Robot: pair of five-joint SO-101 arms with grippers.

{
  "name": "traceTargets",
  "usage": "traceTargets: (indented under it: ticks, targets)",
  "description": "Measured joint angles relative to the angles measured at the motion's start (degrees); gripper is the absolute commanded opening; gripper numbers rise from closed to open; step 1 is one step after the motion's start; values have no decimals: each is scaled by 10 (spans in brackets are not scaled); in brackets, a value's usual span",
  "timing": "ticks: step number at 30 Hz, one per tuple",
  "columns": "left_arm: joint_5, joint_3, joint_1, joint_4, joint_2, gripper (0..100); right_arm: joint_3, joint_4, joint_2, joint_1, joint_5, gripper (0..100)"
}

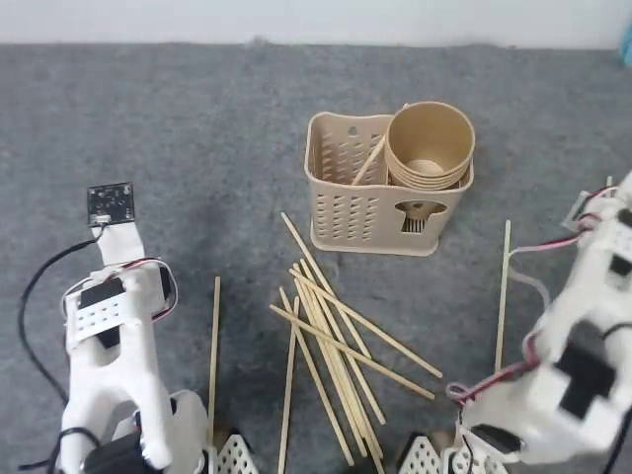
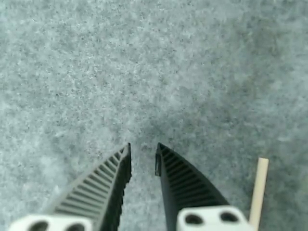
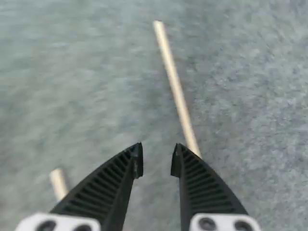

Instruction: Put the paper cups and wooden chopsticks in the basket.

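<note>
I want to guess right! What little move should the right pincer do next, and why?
Probably nudge the right pincer sideways over the chopstick: the pincer is open, but the stick passes beside its gap, not inside it.

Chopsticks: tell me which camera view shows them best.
The high view: the whole pile of chopsticks lies before the basket, one leaning inside it. The left wrist view catches one stick's end; the right wrist view, one long stick and another's end.
</note>
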Motion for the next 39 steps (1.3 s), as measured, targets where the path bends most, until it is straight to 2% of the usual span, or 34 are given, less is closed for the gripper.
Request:
traceTargets:
  ticks: [5, 13, 16, 23, 28, 33, 39]
  targets:
    - [0, 0, 0, 0, 0, 80, -178, 73, 176, 29, 1, 105]
    - [0, 0, 0, 0, 0, 80, -459, 172, 404, 27, 68, 102]
    - [0, 0, 0, 0, 0, 80, -551, 222, 458, 27, 71, 8]
    - [0, 0, 0, 0, 0, 80, -717, 400, 522, 26, 73, 8]
    - [0, 0, 0, 0, 0, 80, -818, 567, 528, 27, 128, 8]
    - [0, 0, 0, 0, 0, 80, -832, 582, 527, 48, 143, 8]
    - [0, 0, 0, 0, 0, 80, -717, 582, 419, 92, 156, 8]
